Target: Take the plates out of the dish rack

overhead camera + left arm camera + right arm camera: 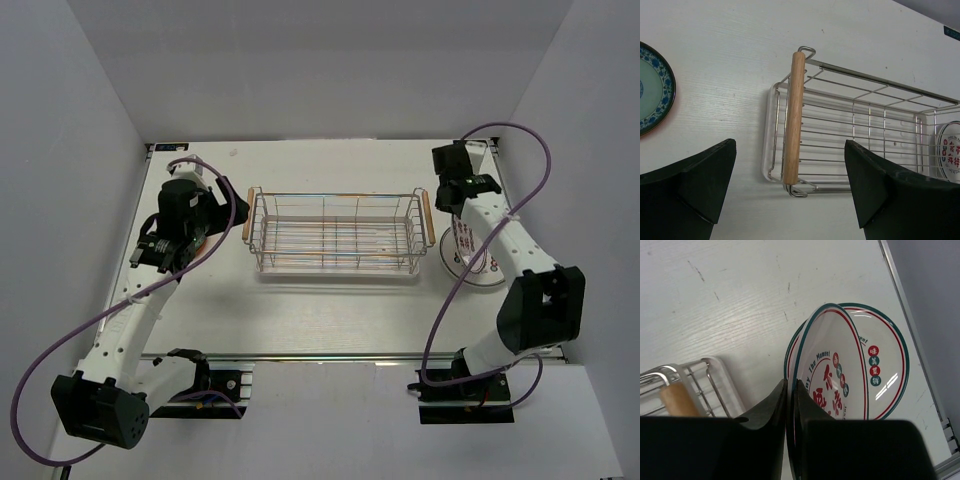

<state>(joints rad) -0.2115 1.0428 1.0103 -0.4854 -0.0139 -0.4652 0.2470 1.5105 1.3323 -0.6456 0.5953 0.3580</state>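
The chrome wire dish rack (335,236) with wooden handles stands mid-table and holds no plates. It also shows in the left wrist view (860,130). My right gripper (792,390) is shut on the rim of a white plate (832,385) with green rim ring and red lettering. It holds it tilted above other white plates (885,365) that lie right of the rack (470,255). My left gripper (790,190) is open and empty, left of the rack, near its wooden handle (793,117). A teal plate (652,90) with a blue pattern lies to the left.
White enclosure walls surround the table. The table's right edge, a metal rail (910,320), runs close to the white plate stack. The rack's right handle (677,399) shows in the right wrist view.
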